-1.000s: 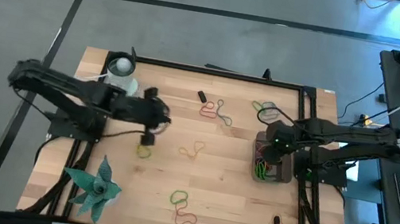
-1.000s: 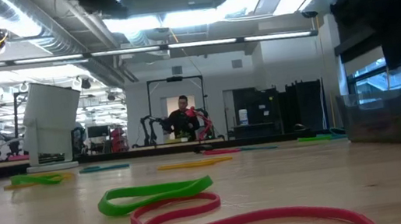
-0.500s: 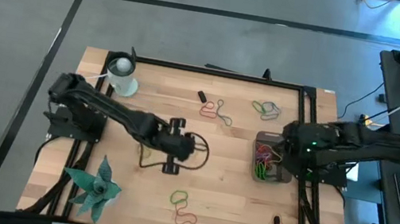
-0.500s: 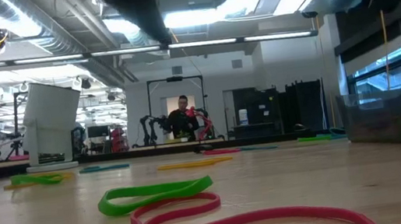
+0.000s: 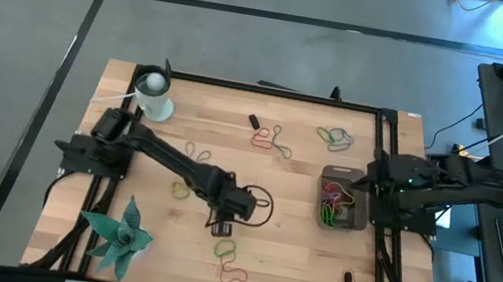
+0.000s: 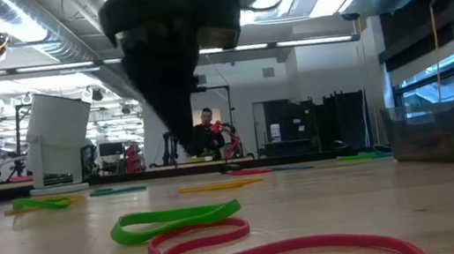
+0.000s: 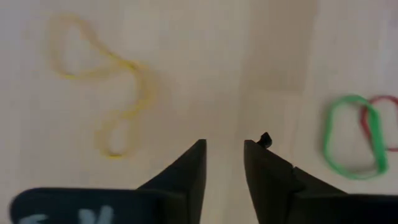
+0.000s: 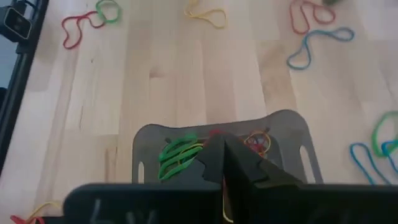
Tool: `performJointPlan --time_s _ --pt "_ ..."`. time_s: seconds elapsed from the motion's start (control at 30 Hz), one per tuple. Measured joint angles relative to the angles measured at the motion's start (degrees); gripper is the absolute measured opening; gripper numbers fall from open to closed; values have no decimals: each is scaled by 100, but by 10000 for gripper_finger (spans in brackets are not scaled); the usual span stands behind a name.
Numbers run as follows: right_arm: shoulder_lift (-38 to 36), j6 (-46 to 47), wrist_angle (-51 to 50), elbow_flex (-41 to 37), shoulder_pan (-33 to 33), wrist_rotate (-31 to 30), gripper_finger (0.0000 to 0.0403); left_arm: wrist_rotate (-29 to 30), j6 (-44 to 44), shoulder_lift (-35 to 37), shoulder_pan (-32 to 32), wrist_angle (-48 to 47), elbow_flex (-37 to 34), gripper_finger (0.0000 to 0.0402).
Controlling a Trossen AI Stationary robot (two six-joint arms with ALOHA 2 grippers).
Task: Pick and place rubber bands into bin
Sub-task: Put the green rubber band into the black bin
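The left gripper (image 5: 221, 225) reaches out over the middle of the wooden table (image 5: 284, 258), its two fingers (image 7: 186, 171) parted with bare wood in the gap — nothing between them. A yellow rubber band (image 7: 102, 87) lies just ahead of it, and a green one (image 7: 351, 134) linked with a red one off to one side. The right gripper (image 8: 222, 163) sits above the bin (image 5: 343, 201), fingers pressed together, holding nothing; green, red and yellow bands lie inside — others scattered across the table.
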State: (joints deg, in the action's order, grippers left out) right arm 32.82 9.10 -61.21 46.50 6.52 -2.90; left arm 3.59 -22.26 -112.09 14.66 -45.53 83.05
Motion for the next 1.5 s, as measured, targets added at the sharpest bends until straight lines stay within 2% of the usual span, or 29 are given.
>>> performJointPlan --time_s 0.07,0.23,0.57,0.73,0.87,0.97,1.13,1.3,1.5 --pt "-49 -41 13 0 0 1 3 -228 -49 -145 88 177 0 117" --pt "-131 -18 11 0 0 0 11 -262 -118 -253 459 885 0 129" --pt "-127 -21 12 0 0 0 3 560 -599 -453 986 822 -16 130" --pt "-127 -20 11 0 -2 0 9 23 -755 -718 1005 878 -15 130" --pt "-125 46 11 0 -2 0 11 -99 -810 -862 1017 886 15 129" --pt "-125 114 11 0 -2 -2 7 -114 -883 -921 1026 861 12 110" --pt "-125 203 11 0 -2 -2 4 -197 -1003 -822 913 770 0 16" --pt "-125 267 11 0 -2 -2 15 -28 -967 -527 785 426 17 2" --pt "-122 269 11 0 -2 -2 17 430 -151 -95 366 -151 735 1"
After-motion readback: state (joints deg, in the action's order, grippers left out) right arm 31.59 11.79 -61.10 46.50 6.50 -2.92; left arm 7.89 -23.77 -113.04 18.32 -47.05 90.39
